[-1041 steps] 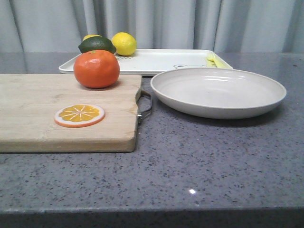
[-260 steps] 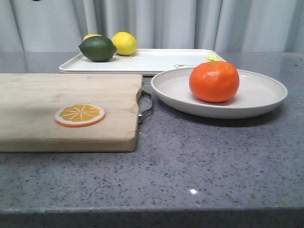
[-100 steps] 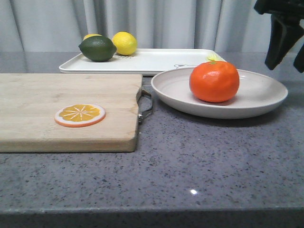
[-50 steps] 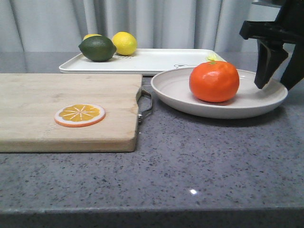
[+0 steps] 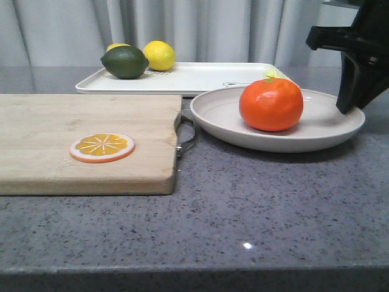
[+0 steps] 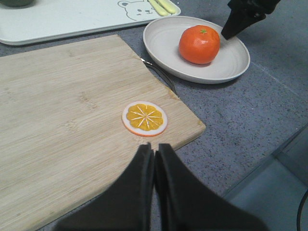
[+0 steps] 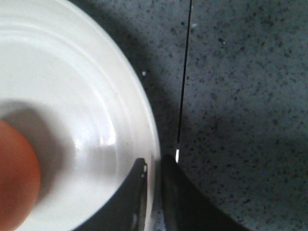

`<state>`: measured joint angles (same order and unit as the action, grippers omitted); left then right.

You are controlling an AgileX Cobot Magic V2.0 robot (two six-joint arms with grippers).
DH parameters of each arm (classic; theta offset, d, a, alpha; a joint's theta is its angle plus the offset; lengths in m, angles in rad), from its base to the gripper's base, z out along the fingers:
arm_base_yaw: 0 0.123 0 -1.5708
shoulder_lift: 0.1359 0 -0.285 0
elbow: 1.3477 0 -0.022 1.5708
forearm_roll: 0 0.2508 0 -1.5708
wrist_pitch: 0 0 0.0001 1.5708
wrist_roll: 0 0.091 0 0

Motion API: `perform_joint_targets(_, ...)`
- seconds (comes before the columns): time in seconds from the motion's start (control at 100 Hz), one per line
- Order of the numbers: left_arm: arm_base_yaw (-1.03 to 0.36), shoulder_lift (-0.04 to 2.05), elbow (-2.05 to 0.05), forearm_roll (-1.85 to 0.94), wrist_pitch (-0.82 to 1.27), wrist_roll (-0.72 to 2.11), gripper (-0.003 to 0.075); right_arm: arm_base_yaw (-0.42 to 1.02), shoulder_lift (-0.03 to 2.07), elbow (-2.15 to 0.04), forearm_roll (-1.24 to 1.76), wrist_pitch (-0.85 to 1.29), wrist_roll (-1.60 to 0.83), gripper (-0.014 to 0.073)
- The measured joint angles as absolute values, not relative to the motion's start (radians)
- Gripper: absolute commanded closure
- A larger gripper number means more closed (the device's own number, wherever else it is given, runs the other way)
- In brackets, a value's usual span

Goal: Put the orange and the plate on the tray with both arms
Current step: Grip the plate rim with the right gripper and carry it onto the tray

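Observation:
The orange sits in the cream plate on the grey counter, right of the cutting board; both also show in the left wrist view, the orange and the plate. My right gripper is shut on the plate's right rim; in the right wrist view its jaws pinch the rim, one finger inside, one outside. The white tray with a bear drawing lies behind the plate. My left gripper is shut and empty above the board's near edge.
A wooden cutting board with a metal handle carries an orange slice disc. A green lime and a yellow lemon sit on the tray's far left end. Small yellow pieces lie on the tray by the bear.
The right gripper came down from above to the plate's right rim and closed on it. The plate with the orange has shifted slightly left. The left arm has moved and is now still.

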<state>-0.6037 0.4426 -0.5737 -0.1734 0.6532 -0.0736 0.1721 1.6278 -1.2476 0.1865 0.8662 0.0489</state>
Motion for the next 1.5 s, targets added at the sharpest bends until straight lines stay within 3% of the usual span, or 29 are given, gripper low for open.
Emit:
perform_joint_targets(0.18, -0.604, 0.443, -0.574, -0.173, 0.653, -0.074, 0.0741, 0.172, 1.628, -1.248, 0.187, 0.863, 0.049, 0.0662)
perform_joint_targets(0.58, -0.604, 0.443, -0.574, -0.173, 0.653, -0.074, 0.0741, 0.146, 1.628, -1.248, 0.215, 0.875, 0.047, 0.0660)
perform_joint_targets(0.93, -0.604, 0.443, -0.574, -0.173, 0.653, -0.074, 0.0741, 0.074, 1.603, -1.322, 0.435, 0.921, -0.105, 0.0660)
perform_joint_targets(1.18, -0.604, 0.443, -0.574, -0.173, 0.653, -0.074, 0.0741, 0.074, 1.648, -1.490, 0.461, 0.952, -0.124, 0.0660)
perform_joint_targets(1.5, -0.604, 0.443, -0.574, -0.171, 0.653, -0.075, 0.0741, 0.074, 1.892, -1.834, 0.467, 1.053, -0.117, 0.0660)
